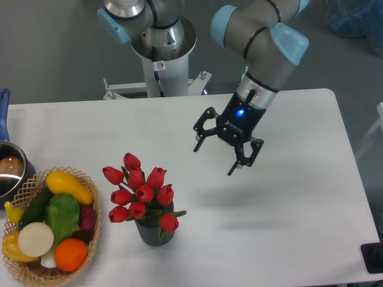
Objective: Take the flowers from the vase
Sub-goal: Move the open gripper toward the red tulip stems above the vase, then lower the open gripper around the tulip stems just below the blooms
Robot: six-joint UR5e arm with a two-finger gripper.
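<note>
Flowers [139, 194] standing in vase [155, 230], down and to the left of pincer [214, 159], well apart from it. White table [287, 197] beneath everything. Wicker basket [27, 272] of fruit and vegetables far left of pincer, past the flowers; metal pot [11, 173] at the left edge, further still. Pincer hanging above the table, fingers spread wide, gripping nothing, blue light lit on its body.
</note>
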